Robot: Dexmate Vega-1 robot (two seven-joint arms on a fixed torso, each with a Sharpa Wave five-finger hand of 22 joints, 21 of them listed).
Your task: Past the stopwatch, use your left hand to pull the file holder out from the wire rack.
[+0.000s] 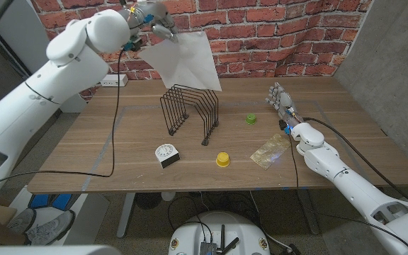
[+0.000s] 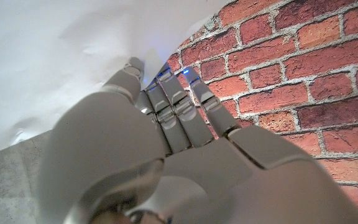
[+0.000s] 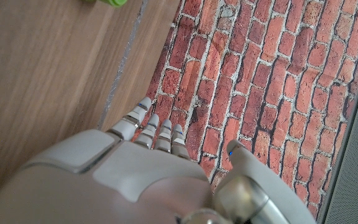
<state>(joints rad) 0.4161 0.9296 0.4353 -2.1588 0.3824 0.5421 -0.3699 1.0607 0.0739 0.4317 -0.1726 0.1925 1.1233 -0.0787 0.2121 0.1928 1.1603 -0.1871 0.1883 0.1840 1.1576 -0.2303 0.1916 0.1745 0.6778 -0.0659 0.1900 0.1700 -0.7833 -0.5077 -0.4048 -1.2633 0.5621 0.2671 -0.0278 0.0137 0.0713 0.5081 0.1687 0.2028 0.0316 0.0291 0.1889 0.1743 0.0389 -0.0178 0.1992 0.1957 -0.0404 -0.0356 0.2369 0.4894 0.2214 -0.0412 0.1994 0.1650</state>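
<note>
Head view, left hand (image 1: 153, 15): fingers clamped on file holder (image 1: 188, 62), lifted clear above wire rack (image 1: 189, 112) — extraction looks finished.
Right hand (image 1: 282, 100): fingers apart, idle, holding nothing.

**Setting: robot test bench in a lab or studio space**

Wooden table (image 1: 83, 166) on white metal legs, taken as landmark. Behind it: brick-pattern backdrop (image 1: 261, 28), wrinkled like a printed sheet. To its right: grey panel wall (image 1: 395, 78). At its far left edge: white power strip (image 1: 114, 81) with a black cable (image 1: 114, 134) trailing across the top. Beneath it: loose cabling.
</note>
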